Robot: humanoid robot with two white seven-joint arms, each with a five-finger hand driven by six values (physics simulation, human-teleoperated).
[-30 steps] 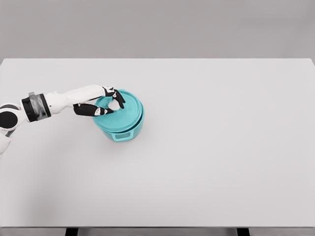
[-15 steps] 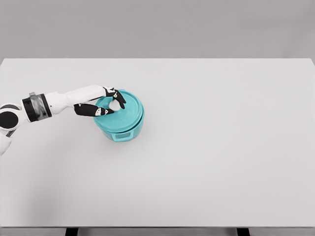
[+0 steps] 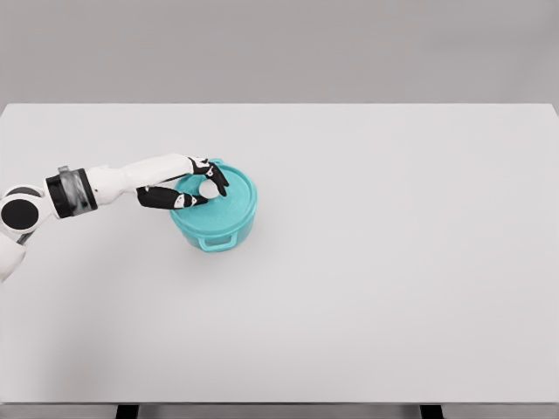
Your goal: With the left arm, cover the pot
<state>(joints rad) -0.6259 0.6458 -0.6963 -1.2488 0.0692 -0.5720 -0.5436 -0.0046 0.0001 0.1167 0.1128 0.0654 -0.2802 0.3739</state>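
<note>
In the head view, the white left arm comes in from the left edge, its dark grey-banded forearm stretching rightward and slightly upward across the plain white worktop point(image 3: 367, 288). The left hand point(image 3: 185, 183), white with black fingers point(image 3: 166, 199), is extended over the left part of the round teal lid point(image 3: 223, 202). Its fingers are curled around the small white knob point(image 3: 209, 188) at the lid's top, the thumb side below the knob and the other fingers arching over it from above, so they close on it. The lid lies flat and level on the teal round pot point(image 3: 218, 236), whose wall and a small side handle show beneath the lid's near edge. Pot and lid stand on the left half of the worktop, well away from its edges.
</note>
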